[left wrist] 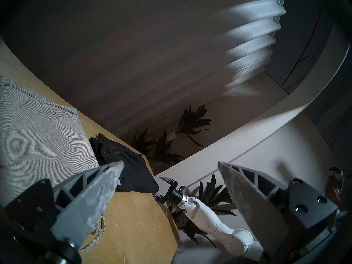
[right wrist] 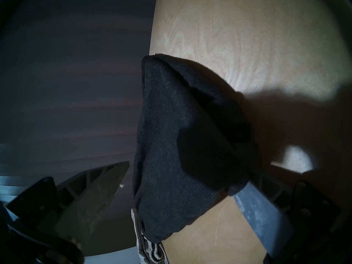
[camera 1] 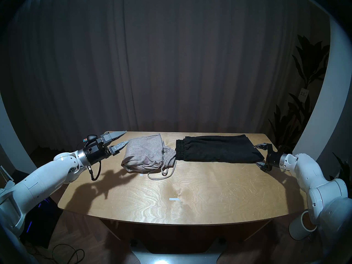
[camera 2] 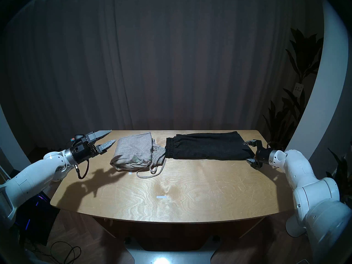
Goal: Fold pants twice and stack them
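A wooden table (camera 1: pixel 190 200) stands in a dim room before a dark curtain (camera 1: pixel 171 67), with one robot arm reaching in from each side.

At the far left, the left gripper (camera 1: pixel 125 137) hangs above the table's back left corner, its two grey fingers spread apart and holding nothing; the lower fingertip lies just beside the grey pants (camera 1: pixel 144 153).

Those grey pants sit folded into a thick bundle on the back left part of the table. Their gathered waistband faces the middle, and a pale drawstring (camera 1: pixel 162 175) (looped loosely) trails toward the front edge.

Next comes the black pants (camera 1: pixel 217 148), folded into a long flat strip along the back right, elastic waistband almost touching the grey one.

At the far right, the right gripper (camera 1: pixel 257 155) has its fingers wide apart, one on either side of the strip's right end, the near one tucked under the cloth's edge.

A leafy plant (camera 1: pixel 301 105) stands behind it.
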Tool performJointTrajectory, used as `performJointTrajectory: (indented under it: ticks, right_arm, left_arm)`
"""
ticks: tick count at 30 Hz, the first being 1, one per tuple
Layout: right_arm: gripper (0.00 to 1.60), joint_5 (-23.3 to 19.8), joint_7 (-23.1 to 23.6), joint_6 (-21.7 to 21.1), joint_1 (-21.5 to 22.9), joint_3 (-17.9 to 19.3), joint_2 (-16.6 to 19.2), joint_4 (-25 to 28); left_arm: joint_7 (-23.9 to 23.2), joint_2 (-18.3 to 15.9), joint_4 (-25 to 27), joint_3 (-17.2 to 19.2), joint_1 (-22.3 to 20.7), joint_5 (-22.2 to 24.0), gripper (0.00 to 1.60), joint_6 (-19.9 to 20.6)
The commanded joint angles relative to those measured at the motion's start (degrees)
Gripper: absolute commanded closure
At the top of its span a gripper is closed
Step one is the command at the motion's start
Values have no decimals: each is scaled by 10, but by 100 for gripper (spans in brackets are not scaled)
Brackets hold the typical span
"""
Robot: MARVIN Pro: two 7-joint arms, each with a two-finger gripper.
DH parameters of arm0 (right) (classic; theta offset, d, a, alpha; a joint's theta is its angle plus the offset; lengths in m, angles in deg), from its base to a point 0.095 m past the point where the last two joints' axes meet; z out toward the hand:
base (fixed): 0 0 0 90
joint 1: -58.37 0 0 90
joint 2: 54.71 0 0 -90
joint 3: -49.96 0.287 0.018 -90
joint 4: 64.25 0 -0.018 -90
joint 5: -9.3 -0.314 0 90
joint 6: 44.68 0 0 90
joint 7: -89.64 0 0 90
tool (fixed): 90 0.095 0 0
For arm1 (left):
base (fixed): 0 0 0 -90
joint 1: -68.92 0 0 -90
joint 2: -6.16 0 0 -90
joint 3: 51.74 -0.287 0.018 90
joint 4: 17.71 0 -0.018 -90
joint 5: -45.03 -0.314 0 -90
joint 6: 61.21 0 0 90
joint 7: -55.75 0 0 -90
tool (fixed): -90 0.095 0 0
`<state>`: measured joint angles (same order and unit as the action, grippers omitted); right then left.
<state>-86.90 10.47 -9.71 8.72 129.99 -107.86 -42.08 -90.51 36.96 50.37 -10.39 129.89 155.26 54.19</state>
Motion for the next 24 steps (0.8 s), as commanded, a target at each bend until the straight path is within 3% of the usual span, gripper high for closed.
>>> performJointTrajectory:
  ticks: [1,16,17,19,24]
  right_arm:
    - [0,-3,8,0,2,0,2,25]
    - [3,-12,13,0,-12,0,0,47]
    - [41,-13,14,0,-13,1,0,48]
    - [89,-16,15,0,-16,4,-1,50]
    - [104,-21,17,0,-21,8,0,53]
  left_arm:
    - [-12,-19,22,8,3,5,0,-4]
    - [-19,-48,58,6,20,13,0,-14]
    - [-19,-50,61,6,22,13,0,-15]
    - [-20,-55,67,6,26,15,0,-17]
    - [-21,-63,76,5,34,18,0,-20]
